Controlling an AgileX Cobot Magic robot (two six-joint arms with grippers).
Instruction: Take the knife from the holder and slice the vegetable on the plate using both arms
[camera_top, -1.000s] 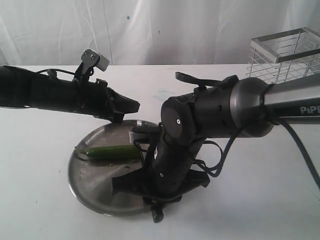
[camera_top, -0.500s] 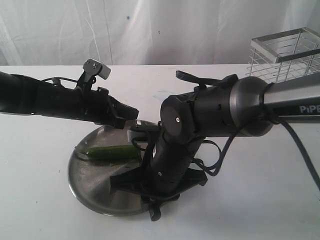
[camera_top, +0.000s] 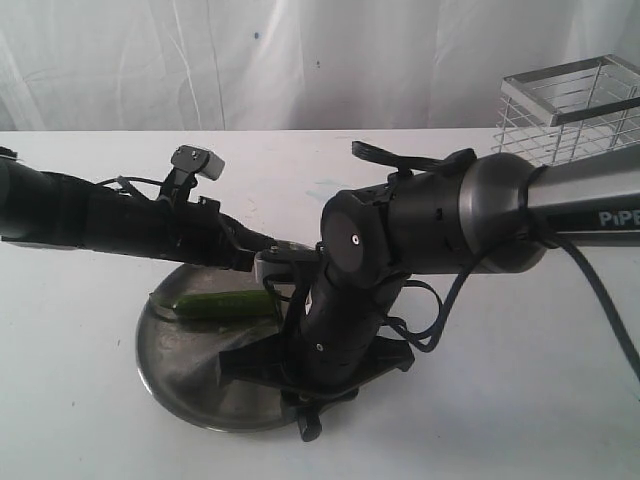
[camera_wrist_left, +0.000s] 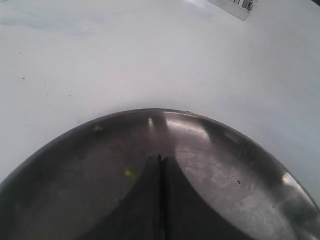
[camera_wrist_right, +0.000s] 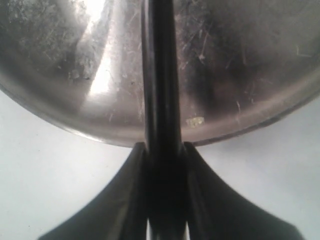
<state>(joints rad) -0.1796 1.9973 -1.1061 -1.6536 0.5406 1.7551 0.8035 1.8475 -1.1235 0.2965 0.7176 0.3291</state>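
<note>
The green vegetable (camera_top: 225, 303) lies on the left half of the steel plate (camera_top: 170, 375). My right gripper (camera_wrist_right: 162, 145) is shut on the black knife (camera_wrist_right: 160, 75), which reaches out over the plate (camera_wrist_right: 240, 60) from its rim. In the exterior view the right gripper's dark body (camera_top: 250, 362) points left, below the vegetable, and the bulky right arm hides most of the knife. My left gripper (camera_wrist_left: 161, 159) is shut and empty, low over the plate (camera_wrist_left: 225, 165). Its tip (camera_top: 265, 250) is near the far rim, just beyond the vegetable. The wire holder (camera_top: 575, 110) stands at the back right.
Small green scraps (camera_wrist_left: 130, 173) lie on the plate. A corner of the holder (camera_wrist_left: 235, 6) shows at the edge of the left wrist view. Loose black cables (camera_top: 440, 320) hang beside the right arm. White table surrounds the plate.
The left arm has come down, bringing its shut gripper to the plate's far rim. The right arm with the knife has hardly moved. The vegetable has not moved.
</note>
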